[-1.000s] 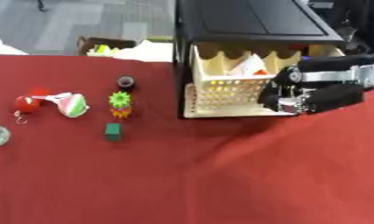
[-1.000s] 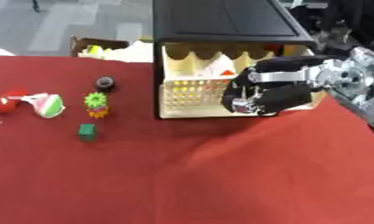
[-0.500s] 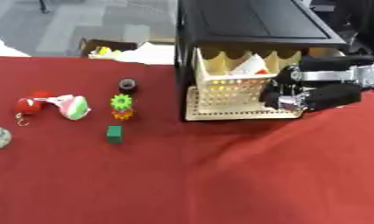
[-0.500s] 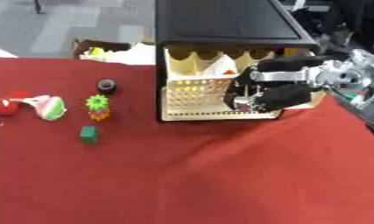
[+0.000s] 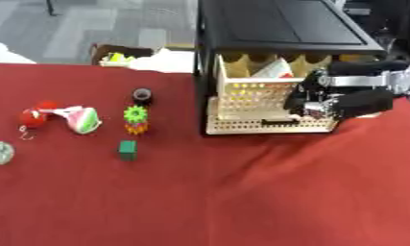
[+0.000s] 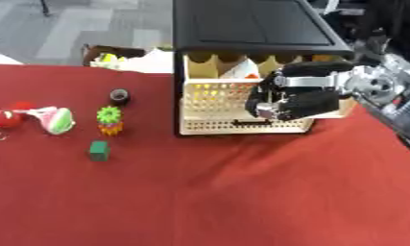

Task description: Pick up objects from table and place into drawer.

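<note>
Right eye view shows the right hand (image 6: 285, 103), fingers curled, empty, at the open cream drawer (image 6: 210, 96); toys including a green block (image 6: 99, 150) wait left of it, likely next to grasp.

A red cloth (image 5: 199, 202) is covering the table, lying in soft folds toward the right. Beyond the cloth's far edge, a cardboard box (image 5: 115, 50) is sitting on the grey floor (image 5: 99, 21), with something yellow-green showing inside it. Just right of that box, a crumpled white sheet (image 5: 170, 60) is lying against the cloth's far edge.
</note>
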Action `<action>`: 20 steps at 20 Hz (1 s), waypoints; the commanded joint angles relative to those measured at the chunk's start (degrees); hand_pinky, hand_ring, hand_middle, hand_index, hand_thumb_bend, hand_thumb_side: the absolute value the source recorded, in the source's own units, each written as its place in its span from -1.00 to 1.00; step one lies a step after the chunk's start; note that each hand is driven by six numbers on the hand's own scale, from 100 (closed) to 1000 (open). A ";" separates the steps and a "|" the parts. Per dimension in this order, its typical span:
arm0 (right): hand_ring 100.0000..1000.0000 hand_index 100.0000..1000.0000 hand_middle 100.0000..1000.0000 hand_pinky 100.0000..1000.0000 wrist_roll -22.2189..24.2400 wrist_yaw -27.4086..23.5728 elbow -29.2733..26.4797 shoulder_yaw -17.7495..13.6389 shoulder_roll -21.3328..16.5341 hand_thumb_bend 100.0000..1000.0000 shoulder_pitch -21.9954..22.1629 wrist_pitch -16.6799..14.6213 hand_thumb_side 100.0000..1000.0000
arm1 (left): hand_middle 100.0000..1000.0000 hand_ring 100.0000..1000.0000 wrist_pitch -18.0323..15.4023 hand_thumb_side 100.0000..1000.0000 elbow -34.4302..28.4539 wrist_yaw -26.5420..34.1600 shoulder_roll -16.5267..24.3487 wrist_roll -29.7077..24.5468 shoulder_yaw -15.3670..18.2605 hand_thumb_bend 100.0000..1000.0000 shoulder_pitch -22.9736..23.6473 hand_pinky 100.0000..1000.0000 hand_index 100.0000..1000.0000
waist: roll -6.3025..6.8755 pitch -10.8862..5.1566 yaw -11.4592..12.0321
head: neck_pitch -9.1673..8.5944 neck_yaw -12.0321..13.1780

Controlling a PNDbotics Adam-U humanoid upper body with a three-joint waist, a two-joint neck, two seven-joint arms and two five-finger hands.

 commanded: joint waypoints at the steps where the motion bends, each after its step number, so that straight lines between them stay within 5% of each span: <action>1: 0.11 0.59 0.28 -0.24 -0.05 0.38 1.31 -0.62 -0.67 -1.00 -1.30 0.09 1.00 | 0.19 0.13 -0.18 0.91 -1.01 -0.15 0.41 -0.25 0.17 -1.00 -0.97 -0.16 0.48 | 0.09 -0.56 0.31 | -1.07 -0.40; 20: 0.13 0.61 0.30 -0.22 -0.62 1.43 6.05 -0.43 1.53 -1.00 -4.83 -1.12 1.00 | 0.19 0.13 -0.15 0.92 -1.01 -0.26 0.28 -0.39 0.25 -1.00 -1.03 -0.17 0.48 | -0.28 0.16 1.24 | -2.02 -0.83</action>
